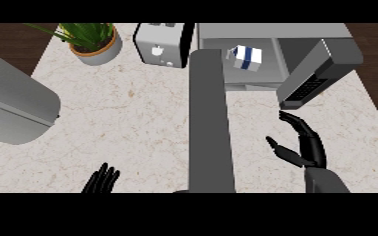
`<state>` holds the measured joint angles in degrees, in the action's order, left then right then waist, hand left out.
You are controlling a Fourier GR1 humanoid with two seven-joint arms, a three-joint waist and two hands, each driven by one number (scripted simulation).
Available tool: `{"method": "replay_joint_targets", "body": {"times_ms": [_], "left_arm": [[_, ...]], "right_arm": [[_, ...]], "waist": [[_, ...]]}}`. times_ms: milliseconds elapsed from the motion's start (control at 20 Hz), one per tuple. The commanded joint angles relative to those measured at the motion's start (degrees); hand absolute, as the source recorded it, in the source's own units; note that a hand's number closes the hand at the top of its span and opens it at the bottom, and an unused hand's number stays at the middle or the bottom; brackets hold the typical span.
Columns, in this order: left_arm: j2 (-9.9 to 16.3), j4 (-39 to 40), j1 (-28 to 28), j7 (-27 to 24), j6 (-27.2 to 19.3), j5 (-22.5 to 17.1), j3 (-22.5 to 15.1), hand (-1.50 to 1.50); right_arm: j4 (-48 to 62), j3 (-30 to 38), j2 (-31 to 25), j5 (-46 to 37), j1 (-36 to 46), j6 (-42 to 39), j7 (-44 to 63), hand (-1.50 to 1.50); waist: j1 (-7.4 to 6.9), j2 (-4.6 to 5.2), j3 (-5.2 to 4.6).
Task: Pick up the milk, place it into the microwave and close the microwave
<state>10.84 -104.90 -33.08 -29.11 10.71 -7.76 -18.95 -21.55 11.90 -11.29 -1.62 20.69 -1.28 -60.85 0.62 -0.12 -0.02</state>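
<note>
Worktop point(133, 115) of pale speckled stone filled most of the view, with a large grey rounded body point(22, 107) at its left edge and a tall grey upright point(210, 125) rising through the middle. At the far right stood the microwave point(258, 40), its door point(317, 75), that tall grey upright, swung out toward the near side and hanging open. A toaster point(162, 45) sat just left of it, and a potted plant point(92, 40) at the far left. Inside the microwave's cavity the milk point(246, 57), a small white carton with a blue band, already lay apart from either hand. So the step in hand seemed to be closing: I judged it best to bring the left hand to the outer face of the door near its free edge and sweep it round toward the cavity in an arc, keeping straight fingers flat on the panel rather than hooking the rim. The right hand point(304, 145) hovered just near of the keypad panel, fingers spread wide and thumb apart, holding nothing and touching nothing. The left hand point(102, 180) rested at the near edge, fingers up and open, empty.
</note>
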Motion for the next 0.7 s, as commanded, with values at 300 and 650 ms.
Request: {"method": "replay_joint_targets", "body": {"times_ms": [300, 650], "left_arm": [[-0.6, 8.3, 13.6, 3.3, 0.2, 8.8, -3.4, 1.50], [-9.9, 13.6, 18.8, 8.1, -7.4, 14.3, -8.0, 1.50]], "right_arm": [[-9.4, 2.9, -6.5, 6.2, -10.7, -10.2, -0.4, -1.50], [-9.9, 5.6, -13.3, 9.9, -14.4, -16.5, -0.2, -1.50]], "waist": [[0.31, -0.03, -0.04], [-0.34, 0.09, 0.03]]}}
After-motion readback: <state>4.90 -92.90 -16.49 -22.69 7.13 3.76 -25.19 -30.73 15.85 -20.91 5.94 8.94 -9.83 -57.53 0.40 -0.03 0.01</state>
